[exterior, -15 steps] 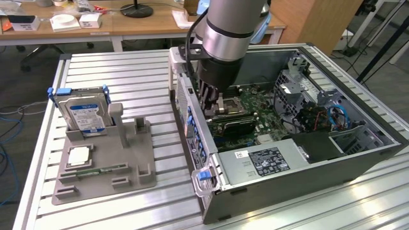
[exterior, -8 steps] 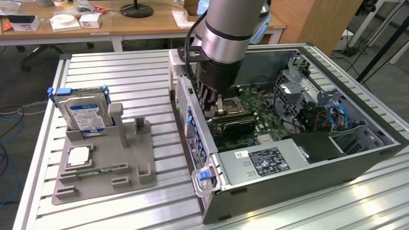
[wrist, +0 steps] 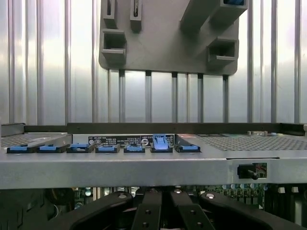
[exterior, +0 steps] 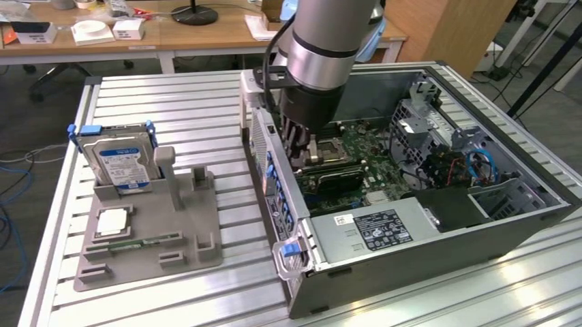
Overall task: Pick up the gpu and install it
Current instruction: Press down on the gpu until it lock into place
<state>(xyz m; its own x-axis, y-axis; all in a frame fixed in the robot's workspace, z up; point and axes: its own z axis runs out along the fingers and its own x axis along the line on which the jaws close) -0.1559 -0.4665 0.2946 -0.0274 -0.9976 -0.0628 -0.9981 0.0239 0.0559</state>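
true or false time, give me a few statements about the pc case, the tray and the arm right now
1. The computer case lies on its side with the motherboard exposed. True.
2. The gripper hangs over the grey tray. False: it reaches down inside the case, jaws shut.
3. The hard drive stands upright in the tray. True.
4. The hard drive's label is red. False: it is blue.
5. Blue clips line the case's edge. True.
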